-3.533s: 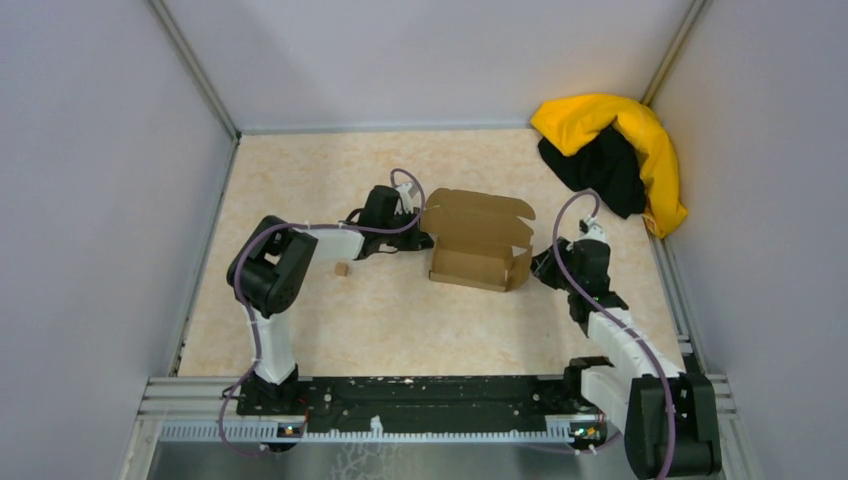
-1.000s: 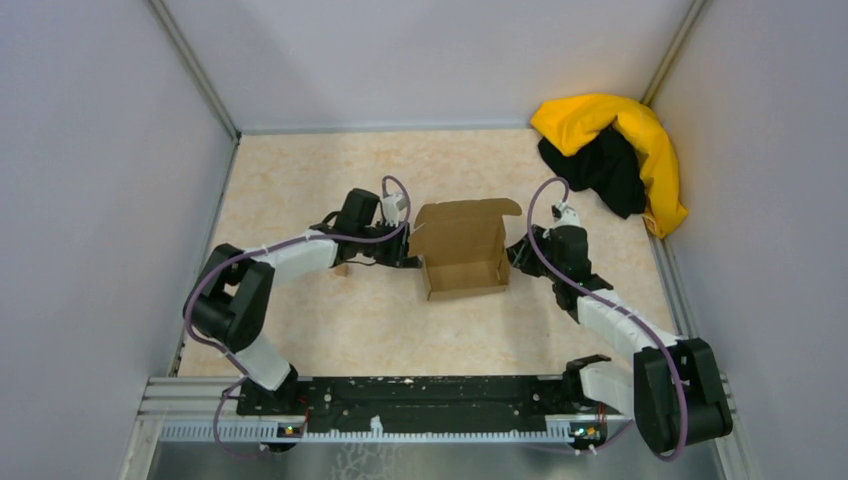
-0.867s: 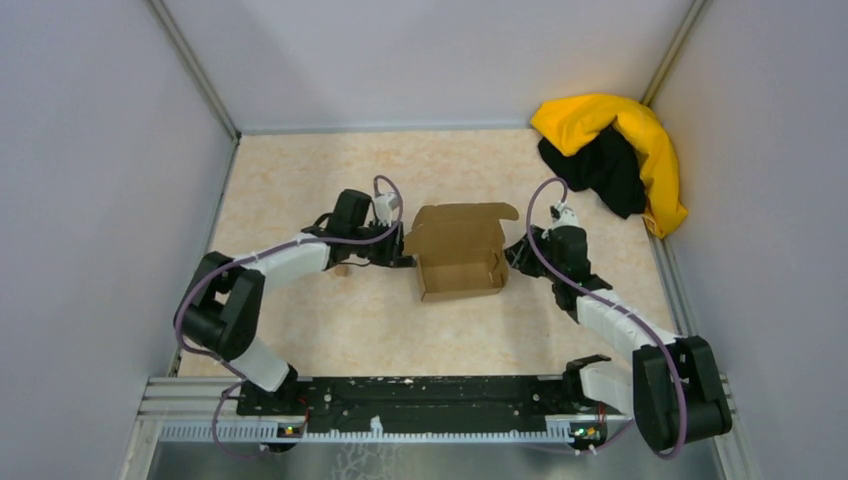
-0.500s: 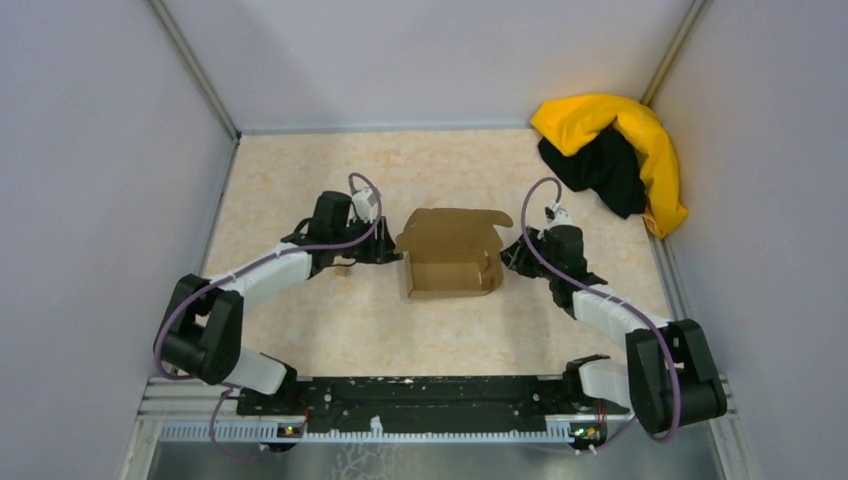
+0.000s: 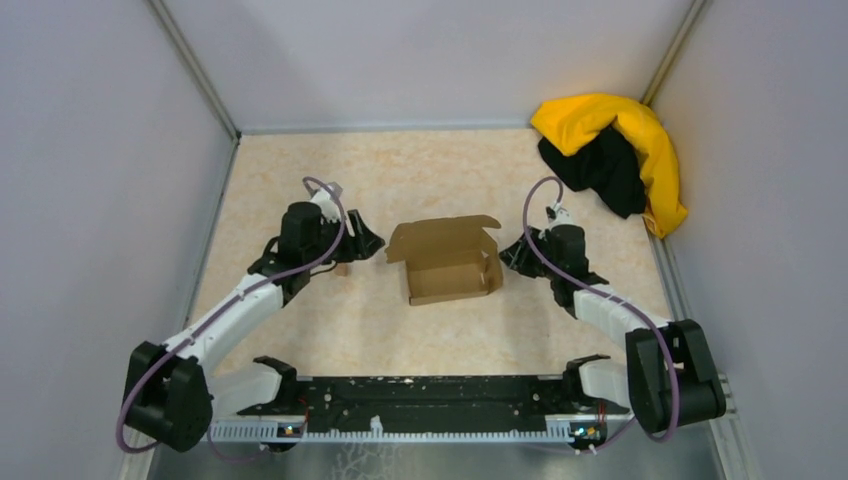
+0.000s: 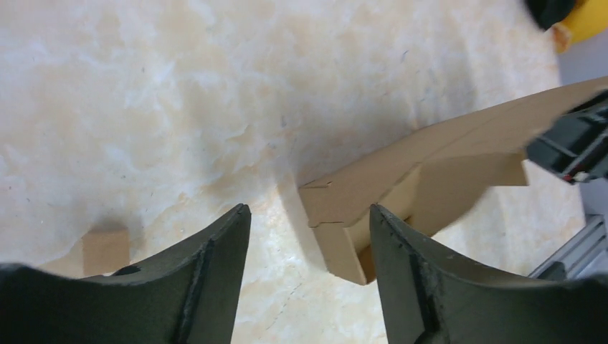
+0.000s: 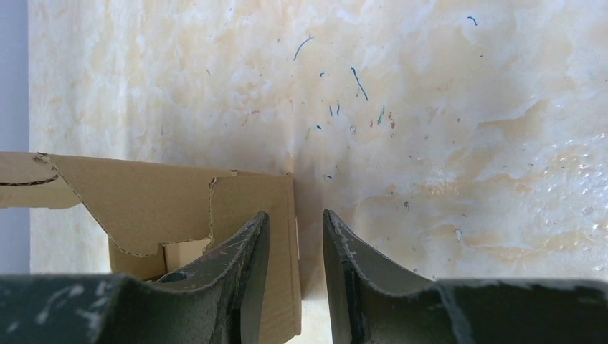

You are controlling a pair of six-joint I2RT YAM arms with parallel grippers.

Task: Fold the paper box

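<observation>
L claw [image 6: 307,215] apart, off 1 paper box [image 5: 445,262], R claw [image 7: 294,215] astride its wall, grip unclear, 1 scrap [image 6: 105,249]

1. No text, label, brand, number or sign was readable in any view.
2. Small coloured marks [image 7: 356,80] on the bench [image 7: 487,79] formed no legible characters.
3. The paper box [image 5: 445,262] showed plain brown faces.

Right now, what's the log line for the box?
paper box: lid open | left gripper: open, empty, beside box | right gripper: astride right wall, grip unclear
</observation>
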